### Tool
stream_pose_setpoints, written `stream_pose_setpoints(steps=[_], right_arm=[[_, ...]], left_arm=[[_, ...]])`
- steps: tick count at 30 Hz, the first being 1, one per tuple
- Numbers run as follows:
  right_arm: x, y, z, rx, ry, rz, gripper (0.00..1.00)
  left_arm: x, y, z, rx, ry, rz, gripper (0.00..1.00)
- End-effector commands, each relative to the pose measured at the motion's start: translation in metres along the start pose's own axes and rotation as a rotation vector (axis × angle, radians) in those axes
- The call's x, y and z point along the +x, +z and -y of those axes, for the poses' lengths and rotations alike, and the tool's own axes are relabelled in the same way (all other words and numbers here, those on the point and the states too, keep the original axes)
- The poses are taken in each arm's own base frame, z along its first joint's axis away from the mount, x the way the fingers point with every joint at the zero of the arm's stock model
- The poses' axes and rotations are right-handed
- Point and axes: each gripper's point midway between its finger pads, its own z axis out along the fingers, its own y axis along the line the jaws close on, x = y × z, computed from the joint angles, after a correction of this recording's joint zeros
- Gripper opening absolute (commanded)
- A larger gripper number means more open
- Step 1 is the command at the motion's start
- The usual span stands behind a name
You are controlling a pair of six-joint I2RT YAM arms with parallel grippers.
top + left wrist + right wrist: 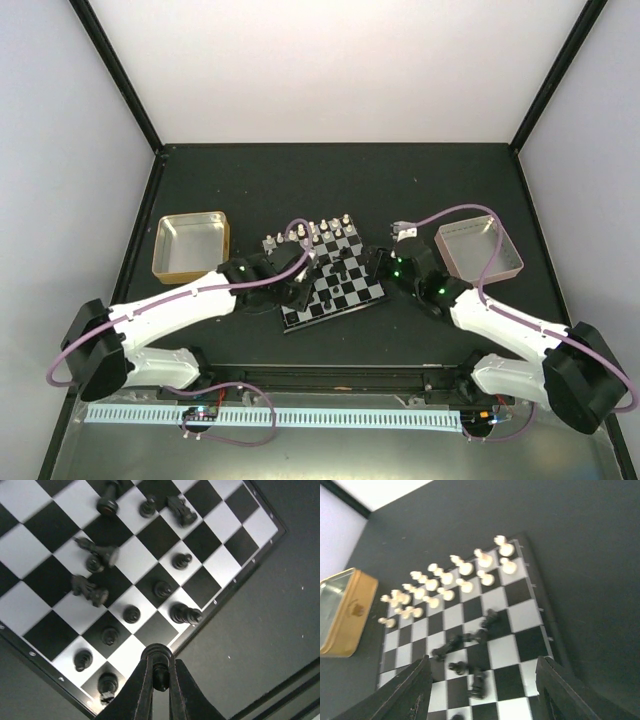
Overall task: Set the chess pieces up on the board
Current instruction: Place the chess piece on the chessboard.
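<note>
Step in hand, as judged: placement of a black back-rank piece. The left claw (160,662) is held narrow, pinched on what appears to be a small black piece (160,676); its kind cannot be told. It hangs over the near edge row of the chessboard (220,562), above the free squares between the corner piece (106,682) and a larger black piece (186,614). Five black pawns (161,588) are seen upright along the second row. Several toppled black pieces (90,590) lie mid-board, not yet set. The white pieces (465,569) are ranged in two rows at the far edge, so that side is judged done or nearly so. The right claw (482,662) is spread wide, nothing between its fingers, poised over the board. Next move, as judged: a straight descent onto a free edge square is called for, the piece kept upright and the fingers then eased apart without brushing the pawns just beside. In the way: the pawn row, the corner piece and the right claw close by. Also noted on the dark surface (400,190): a gold tin (188,268) left of the board, a silver tray (497,262) right of it, and the left arm's purple cable (295,225) looped near the white rows.
</note>
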Motion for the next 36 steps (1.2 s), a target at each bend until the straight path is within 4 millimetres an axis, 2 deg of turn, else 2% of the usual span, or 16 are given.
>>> stream_pose_setpoints(steps=[1,8,17,28,36], right_arm=[[0.002,0.000,0.040,0.129,0.120,0.029,0.57],[0.009,0.003,0.047,0.124,0.155,0.010,0.58],[0.009,0.004,0.046,0.114,0.155,0.004,0.57],[0.008,0.005,0.047,0.108,0.153,-0.002,0.57],[0.008,0.005,0.043,0.089,0.152,-0.008,0.57]], left_arm=[[0.001,0.003,0.020,0.027,0.014,-0.016,0.04],[0.012,0.029,0.026,0.029,0.039,-0.077,0.04],[0.015,0.055,0.016,-0.055,0.044,-0.098,0.04],[0.015,0.061,0.019,-0.044,0.055,-0.106,0.10],[0.016,0.057,0.019,-0.044,0.057,-0.111,0.24]])
